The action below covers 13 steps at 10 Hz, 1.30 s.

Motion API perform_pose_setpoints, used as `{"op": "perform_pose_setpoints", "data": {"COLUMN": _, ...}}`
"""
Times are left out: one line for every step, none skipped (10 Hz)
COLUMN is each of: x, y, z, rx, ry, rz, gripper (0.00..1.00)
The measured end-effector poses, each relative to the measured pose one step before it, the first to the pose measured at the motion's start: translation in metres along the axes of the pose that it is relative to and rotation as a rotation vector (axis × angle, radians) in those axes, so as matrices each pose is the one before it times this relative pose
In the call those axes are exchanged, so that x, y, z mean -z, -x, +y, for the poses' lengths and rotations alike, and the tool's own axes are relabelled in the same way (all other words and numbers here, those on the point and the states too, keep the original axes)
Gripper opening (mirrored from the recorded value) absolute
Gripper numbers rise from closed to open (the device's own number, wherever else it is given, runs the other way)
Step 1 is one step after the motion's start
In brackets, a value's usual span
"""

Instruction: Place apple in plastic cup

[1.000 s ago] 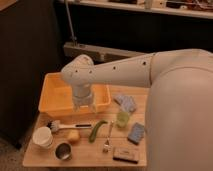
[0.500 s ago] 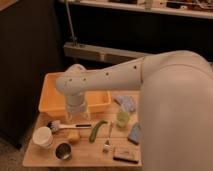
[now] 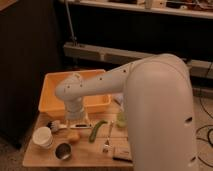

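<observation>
The apple (image 3: 74, 136) is a small yellowish-tan fruit on the wooden table (image 3: 85, 156), near its front left. My gripper (image 3: 77, 121) hangs from the white arm (image 3: 150, 100) just above and behind the apple, in front of the yellow bin. The plastic cup (image 3: 121, 120) is a pale yellow-green tumbler to the right of the apple, partly hidden by my arm. A long green vegetable (image 3: 97, 130) lies between the apple and the cup.
A yellow bin (image 3: 56, 90) stands at the back of the table. A white paper cup (image 3: 42, 136) and a dark metal cup (image 3: 63, 150) stand at the front left. A brush (image 3: 55, 125) lies beside the gripper. A utensil (image 3: 107, 138) and a small box (image 3: 118, 153) lie to the front right.
My arm has swung left and lowered from over the bin's front edge, so the gripper now sits just above the apple. The things on the table have not moved.
</observation>
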Motion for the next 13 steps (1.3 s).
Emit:
{"op": "perform_pose_setpoints", "data": {"x": -0.00622, "y": -0.00091, "z": 0.00311, "rx": 0.00957, "ry": 0.01865, "rz": 0.00763, "gripper": 0.65}}
{"op": "perform_pose_setpoints", "data": {"x": -0.00705, "y": -0.00232, "z": -0.00031, "rx": 0.01158, "ry": 0.01012, "rz": 0.01147, "gripper": 0.65}}
{"op": "perform_pose_setpoints", "data": {"x": -0.0042, "y": -0.00091, "z": 0.00274, "rx": 0.01442, "ry": 0.01368, "rz": -0.00044, "gripper": 0.65}}
{"op": "perform_pose_setpoints", "data": {"x": -0.00325, "y": -0.0007, "z": 0.00405, "rx": 0.01792, "ry": 0.00861, "rz": -0.00156, "gripper": 0.65}}
{"op": "perform_pose_setpoints", "data": {"x": -0.00294, "y": -0.00014, "z": 0.0032, "rx": 0.01485, "ry": 0.00495, "rz": -0.00221, "gripper": 0.65}}
{"op": "perform_pose_setpoints", "data": {"x": -0.00496, "y": 0.00013, "z": 0.00238, "rx": 0.01884, "ry": 0.00748, "rz": -0.00148, "gripper": 0.65}}
{"op": "perform_pose_setpoints", "data": {"x": -0.00338, "y": 0.00028, "z": 0.00065, "rx": 0.01084, "ry": 0.00378, "rz": -0.00013, "gripper": 0.65}}
{"op": "perform_pose_setpoints", "data": {"x": -0.00579, "y": 0.00071, "z": 0.00024, "rx": 0.0162, "ry": 0.00297, "rz": 0.00018, "gripper": 0.65}}
{"op": "perform_pose_setpoints", "data": {"x": -0.00594, "y": 0.00147, "z": 0.00037, "rx": 0.01042, "ry": 0.00839, "rz": 0.00076, "gripper": 0.65}}
{"op": "perform_pose_setpoints", "data": {"x": -0.00739, "y": 0.00199, "z": -0.00219, "rx": 0.00776, "ry": 0.00521, "rz": 0.00702, "gripper": 0.65}}
{"op": "perform_pose_setpoints", "data": {"x": -0.00643, "y": 0.00263, "z": -0.00079, "rx": 0.01017, "ry": 0.00421, "rz": 0.0073, "gripper": 0.65}}
{"op": "perform_pose_setpoints", "data": {"x": -0.00459, "y": 0.00244, "z": 0.00349, "rx": 0.01508, "ry": 0.00427, "rz": 0.00767, "gripper": 0.63}}
{"op": "perform_pose_setpoints", "data": {"x": -0.00386, "y": 0.00067, "z": 0.00288, "rx": 0.01136, "ry": 0.00132, "rz": 0.01163, "gripper": 0.56}}
